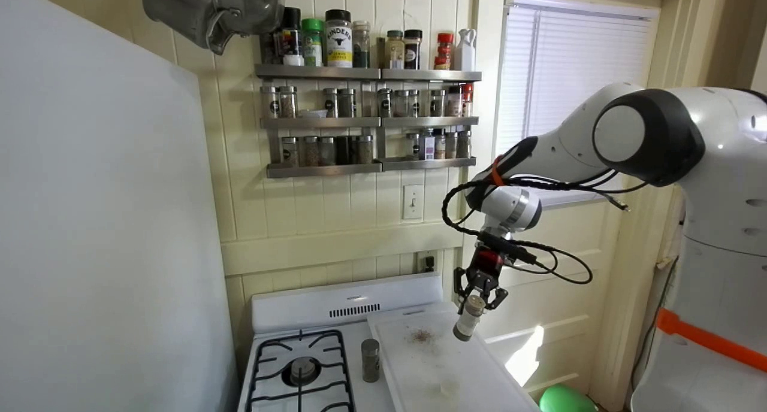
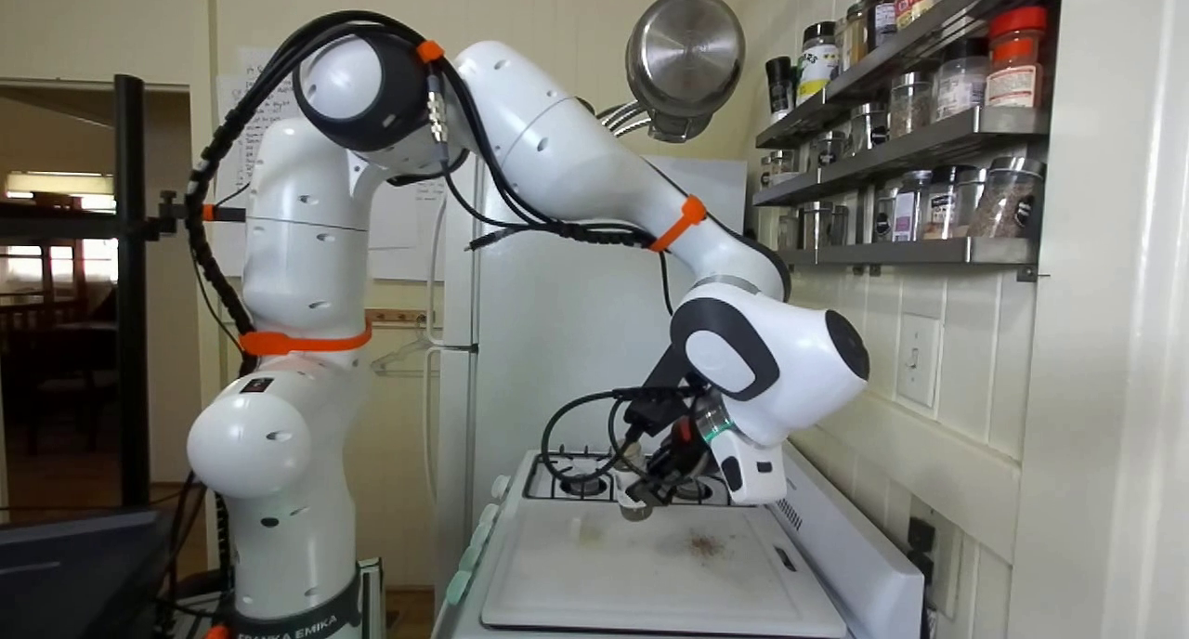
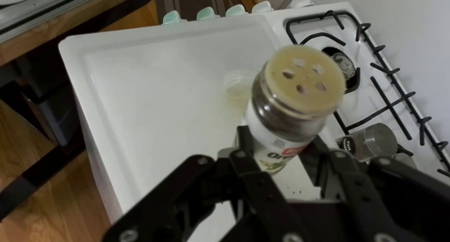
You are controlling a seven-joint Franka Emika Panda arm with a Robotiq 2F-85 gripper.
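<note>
My gripper [image 1: 477, 301] is shut on a spice jar [image 1: 468, 323] with a tan, holed top and a white label. I hold it tilted above the white board on the stove, holed top uppermost. In the wrist view the jar [image 3: 281, 124] sits between both fingers [image 3: 279, 145], and its label starts with "Or". A grey-lidded jar [image 1: 371, 360] stands beside the board; the wrist view shows its label "Pizza" [image 3: 369, 141]. A reddish-brown spice pile [image 1: 420, 336] lies on the board [image 2: 641, 593]. A small clear, round thing [image 3: 239, 83] with pale yellowish powder lies there too.
A black burner grate [image 1: 299, 370] is beside the board. The white fridge [image 1: 114, 220] stands at one side. Wall shelves [image 1: 323, 122] hold several spice jars behind the stove. Metal pots [image 2: 685, 58] hang above. Loose black cables [image 1: 554, 262] loop around the wrist.
</note>
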